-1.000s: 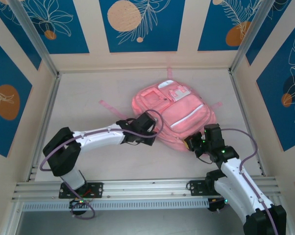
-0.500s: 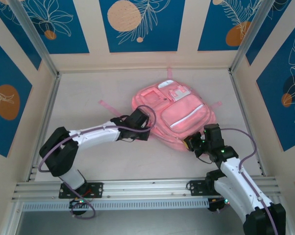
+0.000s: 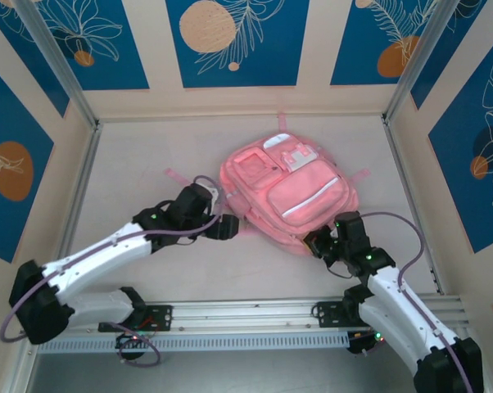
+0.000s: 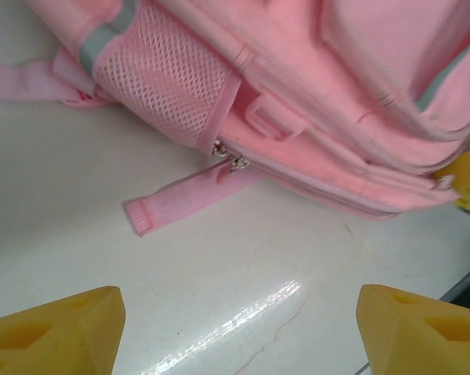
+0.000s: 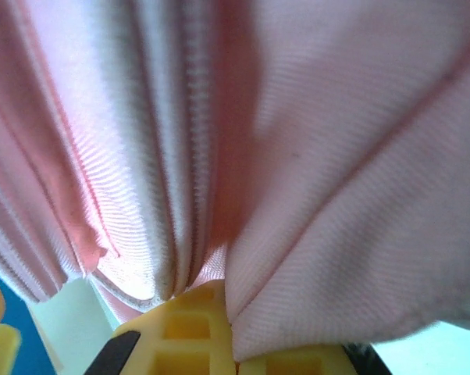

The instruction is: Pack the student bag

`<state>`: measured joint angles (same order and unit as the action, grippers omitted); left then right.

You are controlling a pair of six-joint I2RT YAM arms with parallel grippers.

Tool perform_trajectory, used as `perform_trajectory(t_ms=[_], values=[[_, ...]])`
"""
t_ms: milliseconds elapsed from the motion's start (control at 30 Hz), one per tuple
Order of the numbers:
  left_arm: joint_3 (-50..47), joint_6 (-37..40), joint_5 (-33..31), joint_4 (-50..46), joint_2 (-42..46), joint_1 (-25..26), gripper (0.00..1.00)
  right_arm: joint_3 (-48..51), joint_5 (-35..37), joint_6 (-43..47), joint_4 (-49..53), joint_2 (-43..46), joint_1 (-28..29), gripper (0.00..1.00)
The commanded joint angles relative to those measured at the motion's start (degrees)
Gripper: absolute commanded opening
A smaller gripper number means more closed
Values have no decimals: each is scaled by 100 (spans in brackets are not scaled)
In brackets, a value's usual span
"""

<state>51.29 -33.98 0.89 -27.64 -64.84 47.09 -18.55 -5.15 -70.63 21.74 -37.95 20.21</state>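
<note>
1 student bag point(image 3: 291, 192), 2 arms point(image 3: 107, 250) point(image 3: 402, 295), 1 table point(image 3: 140, 164)

Bare counter point(image 3: 140, 164) gives free passage left of the pink backpack point(image 3: 291, 196) and beyond it. A loose strap point(image 4: 180, 203) lies across the gap facing the left hand point(image 3: 230, 227), whose fingers are spread. The right hand point(image 3: 316, 243) pinches the backpack's near corner, crowding that side.

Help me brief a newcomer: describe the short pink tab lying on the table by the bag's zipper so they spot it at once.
Find the pink student bag on the white table. Under its mesh side pocket, the tab lies flat on the table. It ends in a stitched fold, away from the metal zipper slider.
</note>
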Motion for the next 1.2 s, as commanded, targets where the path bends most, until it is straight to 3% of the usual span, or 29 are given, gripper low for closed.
perform_trajectory(t_ms=[0, 67, 133, 400, 500, 667, 800, 933, 1000, 1167], values=[[136, 35, -490, -654, 461, -35, 80, 148, -191, 497, -725, -8, 641, 2], [227, 27, -731, -830, 705, -38, 86, 178, -493, 906, -1225, -114, 1070, 3], [273, 36, -923, -893, 939, -41, 100, 10, -708, 1449, -1375, -289, 1591, 6], [192, 98, -1443, -789, 1683, -37, 100, -1008, -458, 2568, -1835, -1790, 3540, 17], [159, 62, -1542, -778, 1905, -41, 100, -1644, -254, 2826, -1956, -2711, 4133, 31], [197, 111, -1730, -911, 2203, -38, 100, -2562, -307, 3053, -2105, -3957, 4526, 36], [144, 84, -1965, -1018, 2430, -47, 100, -2907, -40, 3123, -2000, -4219, 4499, 36], [102, 67, -1989, -1133, 2440, -44, 100, -2699, 945, 3096, -1341, -3496, 4129, 45], [5, 61, -1941, -1092, 2458, -42, 100, -2489, 1482, 2904, -726, -2885, 3583, 52], [-167, 113, -1645, -812, 2298, -48, 100, -2123, 2269, 2873, 585, -1645, 1643, 55]])
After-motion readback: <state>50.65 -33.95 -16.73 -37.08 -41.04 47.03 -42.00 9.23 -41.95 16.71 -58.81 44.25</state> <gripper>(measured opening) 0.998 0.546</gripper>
